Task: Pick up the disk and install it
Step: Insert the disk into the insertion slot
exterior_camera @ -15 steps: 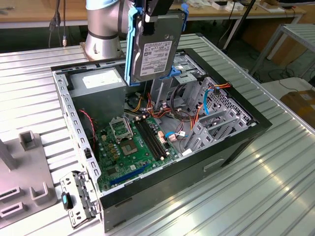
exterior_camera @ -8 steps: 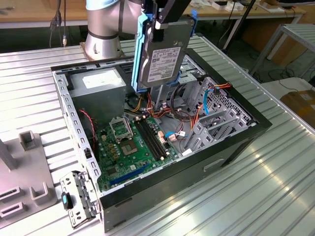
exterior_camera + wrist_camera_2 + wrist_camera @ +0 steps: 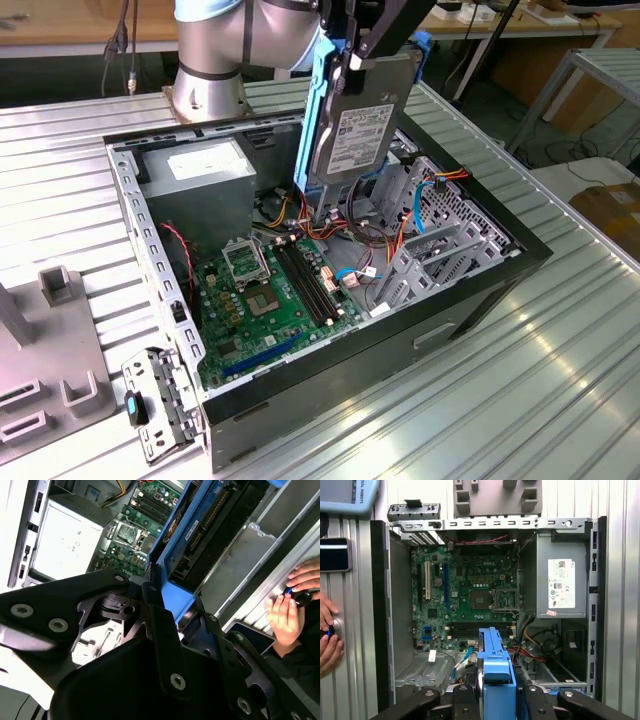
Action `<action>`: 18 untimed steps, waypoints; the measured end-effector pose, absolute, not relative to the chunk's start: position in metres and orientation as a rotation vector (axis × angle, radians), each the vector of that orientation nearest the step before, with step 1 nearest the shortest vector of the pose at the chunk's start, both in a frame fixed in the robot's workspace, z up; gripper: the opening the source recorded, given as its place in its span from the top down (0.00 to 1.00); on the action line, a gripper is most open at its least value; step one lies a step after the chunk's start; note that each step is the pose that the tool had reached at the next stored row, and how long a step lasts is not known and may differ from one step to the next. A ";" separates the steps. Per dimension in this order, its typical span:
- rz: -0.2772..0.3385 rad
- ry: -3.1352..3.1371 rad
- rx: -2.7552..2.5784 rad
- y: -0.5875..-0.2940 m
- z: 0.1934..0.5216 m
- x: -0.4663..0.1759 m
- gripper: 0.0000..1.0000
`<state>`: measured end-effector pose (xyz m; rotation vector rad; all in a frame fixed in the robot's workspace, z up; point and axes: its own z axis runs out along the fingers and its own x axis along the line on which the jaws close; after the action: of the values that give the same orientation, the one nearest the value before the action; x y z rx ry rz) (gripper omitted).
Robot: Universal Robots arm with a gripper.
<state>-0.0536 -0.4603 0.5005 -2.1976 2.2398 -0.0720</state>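
Note:
The disk (image 3: 355, 140), a dark grey slab with a white label in a bright blue carrier frame, hangs upright and slightly tilted above the back half of the open computer case (image 3: 400, 345). My gripper (image 3: 352, 62) is shut on its upper end, and its lower end sits over the cables behind the motherboard (image 3: 270, 300). In the second wrist view the black fingers (image 3: 160, 625) clamp the blue frame of the disk (image 3: 172, 545). In the first wrist view the disk (image 3: 495, 665) stands edge-on between the fingers (image 3: 465, 700), over the cables beside the motherboard.
A metal drive cage (image 3: 440, 240) with orange and blue cables stands at the case's side on the exterior view's right. The power supply (image 3: 200, 180) fills the back corner. A person's hands (image 3: 327, 635) rest beside the case. A grey fixture (image 3: 60, 380) and a loose bracket (image 3: 160, 400) lie nearby.

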 end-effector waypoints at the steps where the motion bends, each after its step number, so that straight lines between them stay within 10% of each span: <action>1: -0.073 2.240 -2.198 -0.462 0.500 -0.053 0.63; 18: -0.111 2.257 -2.213 -0.499 0.491 -0.022 0.63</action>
<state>-0.0216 -0.4993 0.4909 -2.2132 2.2566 -0.1114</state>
